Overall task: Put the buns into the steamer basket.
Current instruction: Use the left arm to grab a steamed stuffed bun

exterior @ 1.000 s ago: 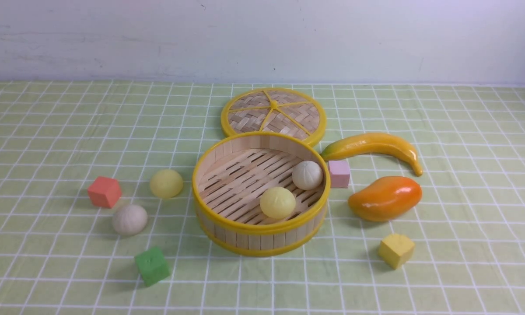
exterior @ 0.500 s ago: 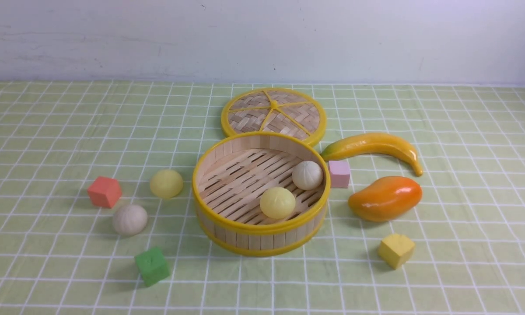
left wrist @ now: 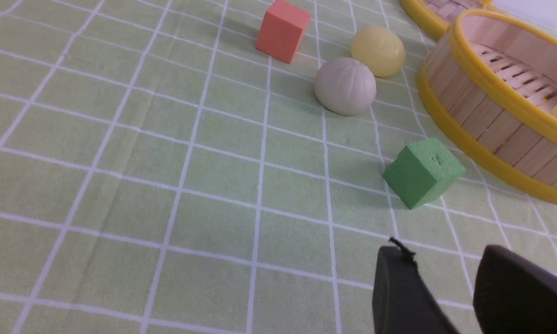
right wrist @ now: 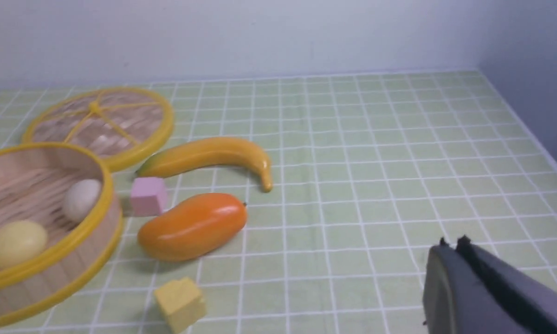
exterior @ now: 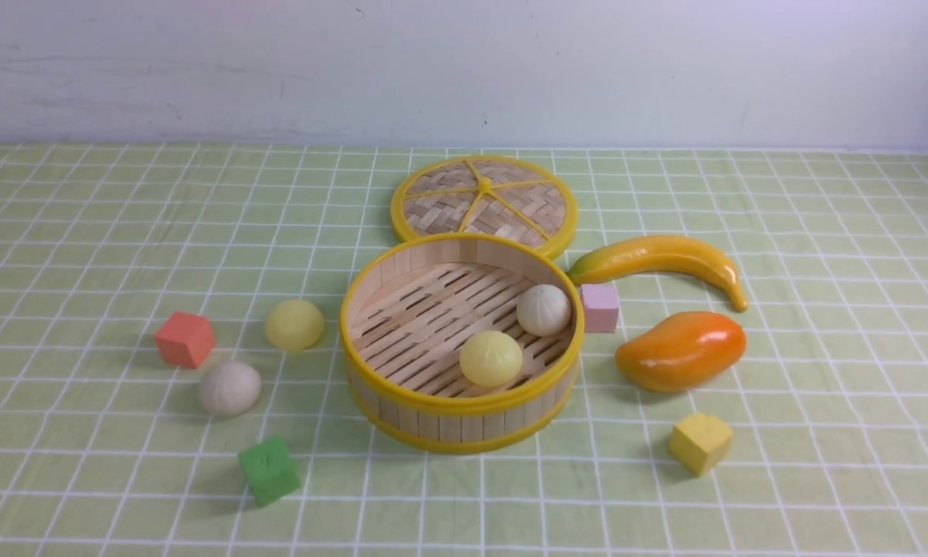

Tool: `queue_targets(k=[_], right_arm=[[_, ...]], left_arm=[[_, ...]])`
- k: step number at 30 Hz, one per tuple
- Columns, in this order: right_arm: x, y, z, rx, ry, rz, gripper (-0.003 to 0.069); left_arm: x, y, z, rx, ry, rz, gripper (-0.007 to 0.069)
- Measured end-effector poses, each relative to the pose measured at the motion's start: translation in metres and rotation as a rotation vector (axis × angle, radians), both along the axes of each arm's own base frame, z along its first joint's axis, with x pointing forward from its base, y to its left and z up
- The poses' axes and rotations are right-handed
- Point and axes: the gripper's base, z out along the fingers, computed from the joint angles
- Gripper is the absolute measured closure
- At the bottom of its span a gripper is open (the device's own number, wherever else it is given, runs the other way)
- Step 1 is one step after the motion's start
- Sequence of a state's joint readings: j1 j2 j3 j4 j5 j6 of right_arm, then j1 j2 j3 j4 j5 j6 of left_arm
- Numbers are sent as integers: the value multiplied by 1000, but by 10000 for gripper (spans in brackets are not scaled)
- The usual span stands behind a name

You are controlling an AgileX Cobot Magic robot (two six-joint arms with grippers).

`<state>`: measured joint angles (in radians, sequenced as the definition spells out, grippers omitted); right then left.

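Your left gripper [left wrist: 445,260] hangs parted and empty over bare cloth, just short of the green cube [left wrist: 422,172]. Your right gripper [right wrist: 451,245] is pinched closed on nothing, with open cloth ahead. Two buns [exterior: 544,309] lie inside the steamer basket [exterior: 461,406]. The off-white bun [exterior: 230,387] and yellow bun [exterior: 295,324] sit outside, left of its rim.

Yellow-rimmed bamboo steamer basket [exterior: 461,422] holds off-white bun [exterior: 544,309] at three o'clock, pale yellow bun [exterior: 491,358] at five; outside, second yellow bun [exterior: 295,325] at nine, greyish-white bun [exterior: 230,388] at eight.

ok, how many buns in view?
4. Two in the basket: white bun, yellow bun. Two on the cloth left of it: yellow one, white one. None apparently hidden.
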<state>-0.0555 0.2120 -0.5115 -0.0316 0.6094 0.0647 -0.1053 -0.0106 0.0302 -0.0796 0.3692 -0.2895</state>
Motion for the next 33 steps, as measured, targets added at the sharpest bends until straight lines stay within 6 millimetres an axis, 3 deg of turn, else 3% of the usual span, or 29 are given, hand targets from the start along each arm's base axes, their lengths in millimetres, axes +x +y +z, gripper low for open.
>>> queue_targets(k=[1,4,5,6,10,33], right_arm=[[0,0,-4,0,6,0,662],[5,-2,-60,-5,0,-33,658],[6,-2,-75,-5,0,-34,658],[6,-2,-78,-5,2,-34,658],[7,-2,-142,16,111,-32,655],[7,1,-142,116,86,-29,623]], left_arm=[[0,0,0,0,0,0,386],[0,0,0,0,0,0,386],[0,0,0,0,0,0,386],[0,0,0,0,0,0,386],[0,0,0,0,0,0,386],[0,0,0,0,1,0,386]])
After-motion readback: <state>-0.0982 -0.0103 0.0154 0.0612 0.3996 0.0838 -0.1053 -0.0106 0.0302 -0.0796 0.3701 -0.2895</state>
